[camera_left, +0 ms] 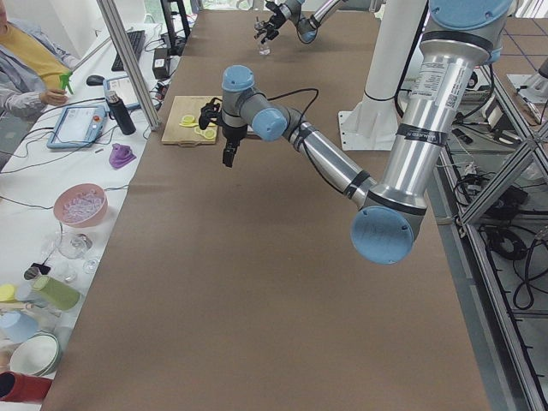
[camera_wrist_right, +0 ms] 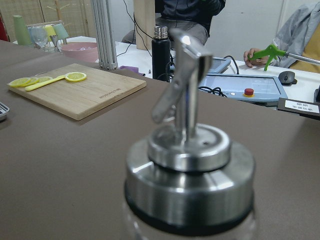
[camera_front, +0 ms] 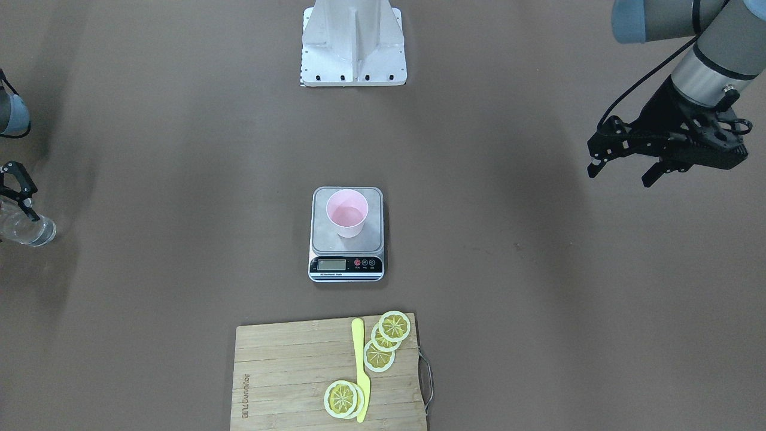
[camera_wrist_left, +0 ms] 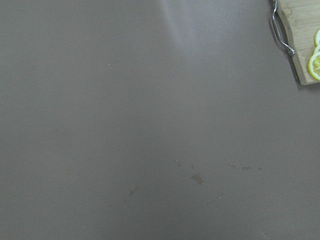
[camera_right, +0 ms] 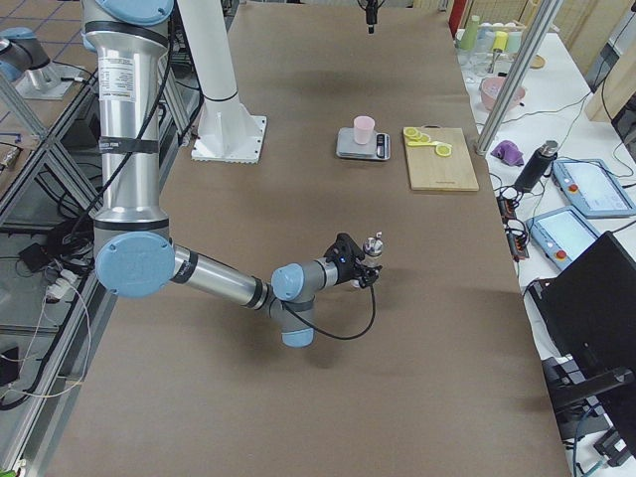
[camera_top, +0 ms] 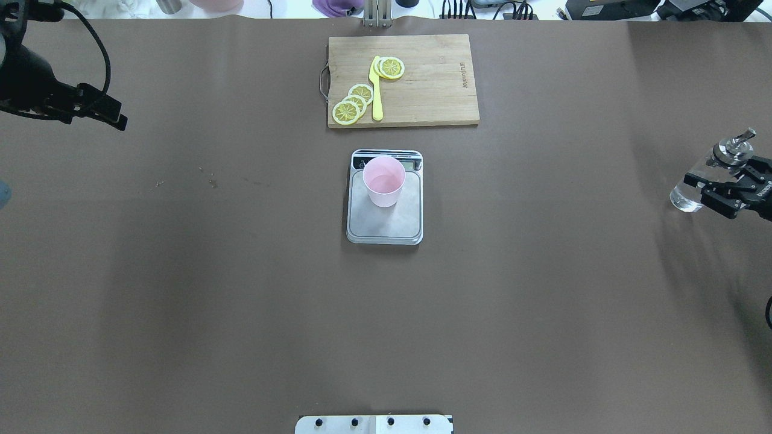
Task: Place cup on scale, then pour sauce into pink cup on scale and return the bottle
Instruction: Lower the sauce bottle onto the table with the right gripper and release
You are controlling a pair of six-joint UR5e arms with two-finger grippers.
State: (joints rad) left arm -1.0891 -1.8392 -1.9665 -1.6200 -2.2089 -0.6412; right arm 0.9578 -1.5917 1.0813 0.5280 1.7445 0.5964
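Standing upright, well right of cup [camera_top: 383, 181] on scale [camera_top: 386, 228], bottle [camera_top: 683, 200] sits clasped in right gripper [camera_top: 701, 191]; left gripper [camera_front: 619, 175] spread, empty, farther off.

Pink cup [camera_top: 383, 181] upright on scale [camera_top: 385, 224] — bottle [camera_top: 684, 198] upright, well apart.

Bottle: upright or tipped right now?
Upright: the right wrist view shows the bottle with spout straight up; the right gripper grips its body.

One cup [camera_top: 383, 181], one scale [camera_top: 386, 226], one bottle [camera_top: 684, 198] far right, one cutting board [camera_top: 434, 84], one yellow knife [camera_top: 377, 102], and I count five lemon slices [camera_top: 345, 112].
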